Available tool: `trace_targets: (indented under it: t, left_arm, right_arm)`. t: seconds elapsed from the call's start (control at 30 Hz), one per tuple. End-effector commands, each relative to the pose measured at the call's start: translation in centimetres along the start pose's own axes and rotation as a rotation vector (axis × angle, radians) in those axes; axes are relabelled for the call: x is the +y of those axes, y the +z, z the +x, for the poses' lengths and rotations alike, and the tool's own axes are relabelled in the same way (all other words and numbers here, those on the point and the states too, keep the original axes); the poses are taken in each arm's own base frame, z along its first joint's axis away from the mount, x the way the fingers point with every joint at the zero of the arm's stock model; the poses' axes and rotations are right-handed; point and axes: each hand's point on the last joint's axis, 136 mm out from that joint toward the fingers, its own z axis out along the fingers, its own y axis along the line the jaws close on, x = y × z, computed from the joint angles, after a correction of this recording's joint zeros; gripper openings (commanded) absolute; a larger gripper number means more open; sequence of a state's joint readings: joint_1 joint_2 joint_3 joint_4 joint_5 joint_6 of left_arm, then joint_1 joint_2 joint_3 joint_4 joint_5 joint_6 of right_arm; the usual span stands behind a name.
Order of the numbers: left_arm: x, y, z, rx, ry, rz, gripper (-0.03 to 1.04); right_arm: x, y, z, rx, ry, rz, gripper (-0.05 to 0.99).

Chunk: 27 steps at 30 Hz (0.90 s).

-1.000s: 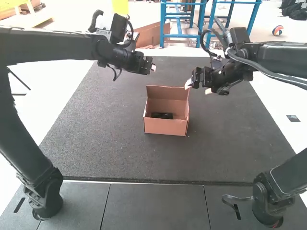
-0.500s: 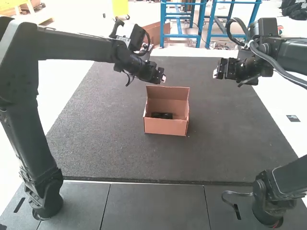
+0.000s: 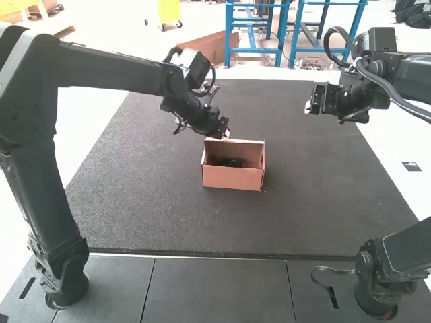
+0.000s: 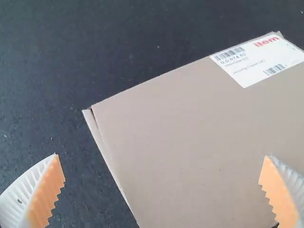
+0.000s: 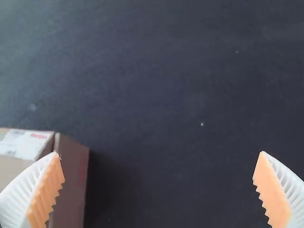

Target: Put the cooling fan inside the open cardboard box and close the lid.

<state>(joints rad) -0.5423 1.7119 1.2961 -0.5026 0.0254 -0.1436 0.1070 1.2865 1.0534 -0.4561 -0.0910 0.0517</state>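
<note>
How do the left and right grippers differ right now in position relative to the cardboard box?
The left gripper sits at the back edge of the cardboard box, by its lid; the right gripper hangs off to the box's right rear, well apart from it. The lid shows between the left gripper's fingers, while the right gripper's fingers frame mostly bare mat. Both are open.

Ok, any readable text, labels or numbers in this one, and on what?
On the cardboard box lid, a white label: two barcodes, a short red word, "item", and small grey print lines too blurred to quote.
Right wrist view, same white label: unreadable.
The black tag beside the mat: mark too small to read.
</note>
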Motion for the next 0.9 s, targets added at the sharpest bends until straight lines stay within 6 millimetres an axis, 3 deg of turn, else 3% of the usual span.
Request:
trace_targets:
  t: [0.0, 0.17, 0.33, 0.37, 0.43, 0.5, 0.57, 0.63, 0.77, 0.87]
  left_arm:
    - [-0.7, 0.3, 1.6, 0.014, 0.028, 0.008, 0.97]
    - [-0.3, 2.3, 3.2, -0.029, 0.081, -0.005, 0.97]
    - [0.3, 2.4, 3.0, -0.055, 0.093, -0.019, 0.97]
    - [0.4, 1.7, 1.9, -0.080, 0.085, -0.021, 0.97]
    - [0.7, -1.6, -2.0, -0.180, 0.056, -0.027, 0.97]
    - [1.0, -7.0, -7.4, -0.348, 0.003, -0.024, 0.97]
    - [1.4, -12.5, -11.3, -0.494, -0.015, -0.021, 0.97]
    - [1.8, -15.3, -12.2, -0.544, -0.039, -0.013, 0.97]
    - [3.7, -15.6, -10.5, -0.544, 0.005, -0.066, 0.97]
    - [5.1, -17.6, -10.1, -0.655, -0.013, -0.110, 0.97]
  right_arm:
    - [0.6, -1.4, -1.7, -0.044, 0.002, -0.042, 0.92]
    - [0.8, -1.4, -0.9, -0.014, 0.006, -0.060, 0.92]
    - [1.0, -1.4, -0.6, 0.001, 0.007, -0.066, 0.92]
    - [1.0, -1.4, -0.6, -0.001, 0.007, -0.068, 0.92]
    - [1.1, -1.5, -0.8, -0.005, 0.005, -0.072, 0.92]
    - [1.2, -1.5, -0.9, -0.007, 0.005, -0.076, 0.92]
    - [1.3, -1.6, -1.0, -0.010, 0.003, -0.080, 0.92]
    - [1.6, -1.8, -1.1, -0.017, 0.003, -0.097, 0.92]
    - [2.5, -2.6, -2.7, -0.102, -0.015, -0.142, 0.92]
    - [2.9, -3.5, -3.9, -0.188, -0.031, -0.160, 0.92]
